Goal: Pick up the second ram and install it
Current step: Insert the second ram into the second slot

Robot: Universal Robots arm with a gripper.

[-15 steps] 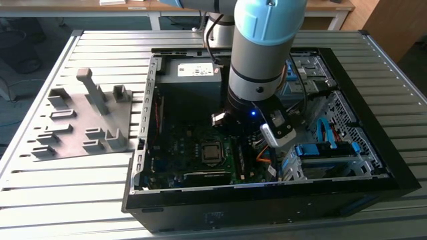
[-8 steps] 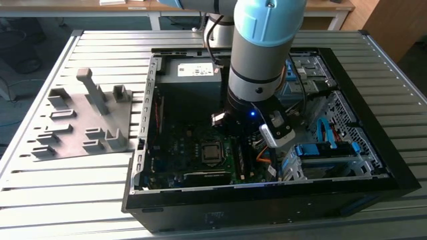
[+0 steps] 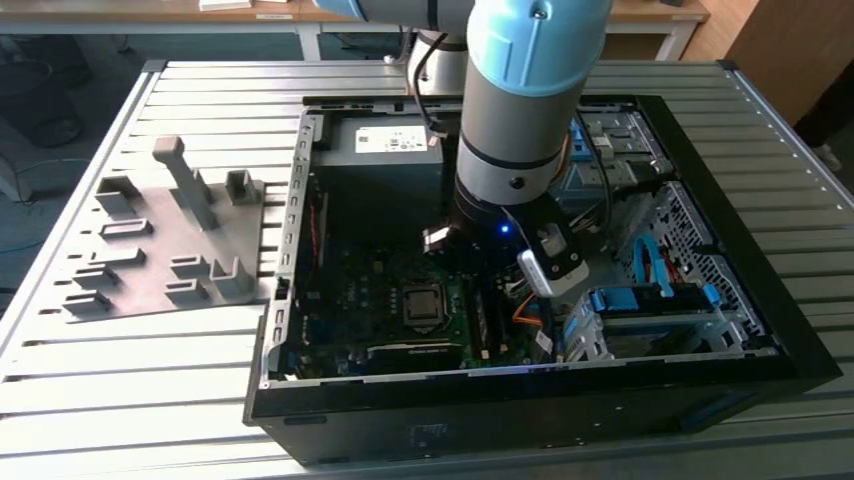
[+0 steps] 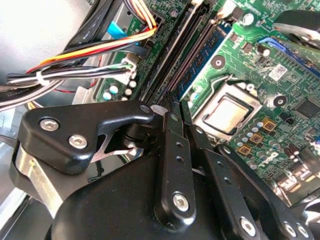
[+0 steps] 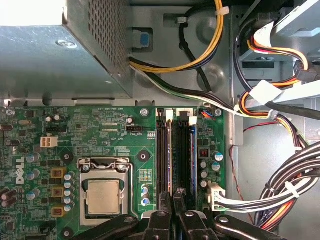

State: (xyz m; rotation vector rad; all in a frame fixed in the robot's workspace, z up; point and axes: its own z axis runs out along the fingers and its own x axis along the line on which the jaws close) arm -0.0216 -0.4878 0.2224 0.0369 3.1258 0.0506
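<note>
On the exterior view's left, a grey slotted tray (image 3: 167, 245) lies on the ribbed metal tabletop (image 3: 80, 370), apart from the open black computer case (image 3: 534, 400) that takes up the middle and the exterior view's right. The arm (image 3: 527, 110) reaches down into the case over the green motherboard (image 3: 387, 300), with the gripper (image 3: 470, 268) low above the board near the processor socket (image 3: 424, 305).

In the first wrist view, the socket (image 5: 102, 192) with its silver processor sits to one side, and the memory slots (image 5: 162, 150) run as dark parallel strips beside it. The second ram (image 5: 191, 150), a narrow blue-green board, stands on edge in the slot bank next to a bundle of coloured cables (image 5: 280, 195). The fingers (image 5: 166, 220) are drawn close together, 2 black tips almost meeting with only a slim gap between them, right at the near end of the slots.

In the second wrist view, the fingers (image 4: 172, 150) again appear nearly closed, pointing at the end of the slots (image 4: 175, 60), with the ram's (image 4: 202, 57) blue-green edge lying seated along them. Whether the tips pinch or merely touch the stick's end, I cannot tell.
</note>
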